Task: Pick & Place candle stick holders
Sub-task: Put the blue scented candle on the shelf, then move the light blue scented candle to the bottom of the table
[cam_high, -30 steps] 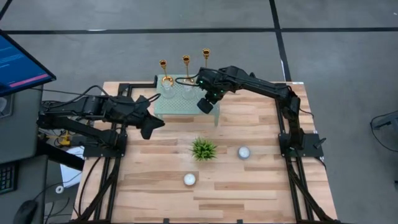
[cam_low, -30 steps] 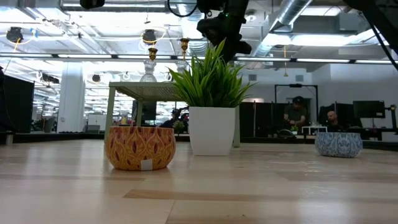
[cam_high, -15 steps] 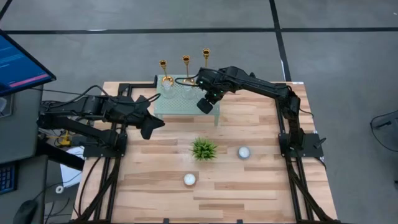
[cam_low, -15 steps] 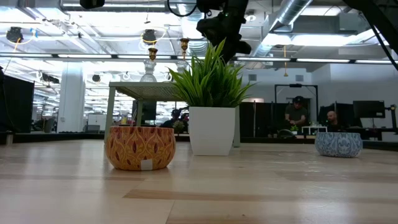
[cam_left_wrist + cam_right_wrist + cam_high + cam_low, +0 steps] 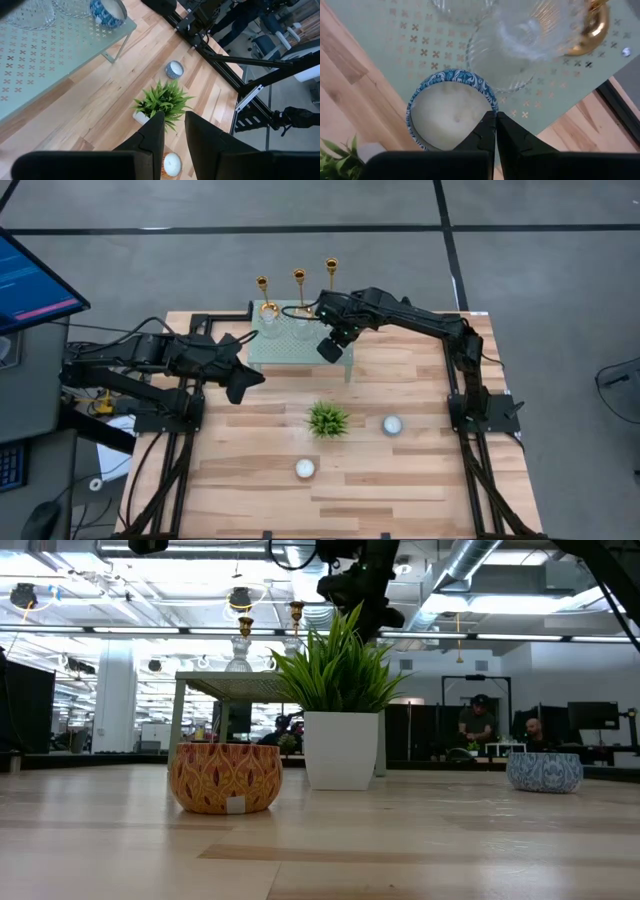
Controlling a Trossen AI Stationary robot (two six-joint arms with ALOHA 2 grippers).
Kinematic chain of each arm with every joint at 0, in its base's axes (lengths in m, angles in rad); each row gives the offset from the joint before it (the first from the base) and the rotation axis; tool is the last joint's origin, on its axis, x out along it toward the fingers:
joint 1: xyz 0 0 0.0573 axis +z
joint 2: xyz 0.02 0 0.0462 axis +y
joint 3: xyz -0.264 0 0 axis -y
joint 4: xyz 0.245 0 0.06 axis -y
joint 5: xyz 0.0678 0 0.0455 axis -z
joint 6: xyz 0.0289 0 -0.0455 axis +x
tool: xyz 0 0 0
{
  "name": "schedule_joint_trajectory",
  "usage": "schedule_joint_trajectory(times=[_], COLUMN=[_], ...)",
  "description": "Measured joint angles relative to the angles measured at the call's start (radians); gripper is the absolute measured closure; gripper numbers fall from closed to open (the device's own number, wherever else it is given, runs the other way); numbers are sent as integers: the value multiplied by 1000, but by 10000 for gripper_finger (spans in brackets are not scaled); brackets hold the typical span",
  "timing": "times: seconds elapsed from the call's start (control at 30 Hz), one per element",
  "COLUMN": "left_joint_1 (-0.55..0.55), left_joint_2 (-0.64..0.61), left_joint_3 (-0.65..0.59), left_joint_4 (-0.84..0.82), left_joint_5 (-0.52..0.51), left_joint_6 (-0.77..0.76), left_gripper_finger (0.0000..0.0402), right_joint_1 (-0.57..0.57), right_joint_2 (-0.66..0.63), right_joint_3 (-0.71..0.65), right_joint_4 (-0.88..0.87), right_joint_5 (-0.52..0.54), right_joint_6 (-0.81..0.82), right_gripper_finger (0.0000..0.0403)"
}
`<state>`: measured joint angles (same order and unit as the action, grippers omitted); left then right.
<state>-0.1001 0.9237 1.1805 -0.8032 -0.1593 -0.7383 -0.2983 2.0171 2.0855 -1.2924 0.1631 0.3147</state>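
Three gold candle stick holders [image 5: 299, 280] stand in a row at the far side of a small pale-green table [image 5: 285, 352]; one round base [image 5: 592, 25] rests on its patterned top beside clear glass cups [image 5: 520, 45]. My right gripper [image 5: 496, 122] hangs shut above the table's right part, over a blue-patterned candle cup [image 5: 452, 107], well clear of it in the low view [image 5: 360, 590]. My left gripper [image 5: 175, 132] waits left of the small table [image 5: 240, 380], narrowly open with nothing between its fingers.
On the wooden table stand a potted green plant [image 5: 327, 420], a blue-patterned candle cup [image 5: 392, 424] to its right and an orange-patterned candle cup [image 5: 305, 469] nearer the front. People sit in the room beyond the far edge [image 5: 478, 725].
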Motion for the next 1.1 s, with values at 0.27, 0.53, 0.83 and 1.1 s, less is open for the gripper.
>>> schedule_joint_trajectory(times=[0.27,0.53,0.83,1.1], left_joint_1=[0,0,0,0], left_joint_2=[0,0,0,0], left_joint_3=[0,0,0,0], left_joint_4=[1,4,11,12], left_joint_5=[0,0,0,0], left_joint_6=[0,0,0,0], left_gripper_finger=[325,325,325,325], right_joint_1=[14,7,8,6], right_joint_2=[0,0,-2,-2], right_joint_3=[-44,-43,-43,-6], right_joint_4=[9,22,68,-7], right_joint_5=[3,-7,-6,-12], right_joint_6=[-1,-30,-42,-58], right_gripper_finger=[403,403,360,308])
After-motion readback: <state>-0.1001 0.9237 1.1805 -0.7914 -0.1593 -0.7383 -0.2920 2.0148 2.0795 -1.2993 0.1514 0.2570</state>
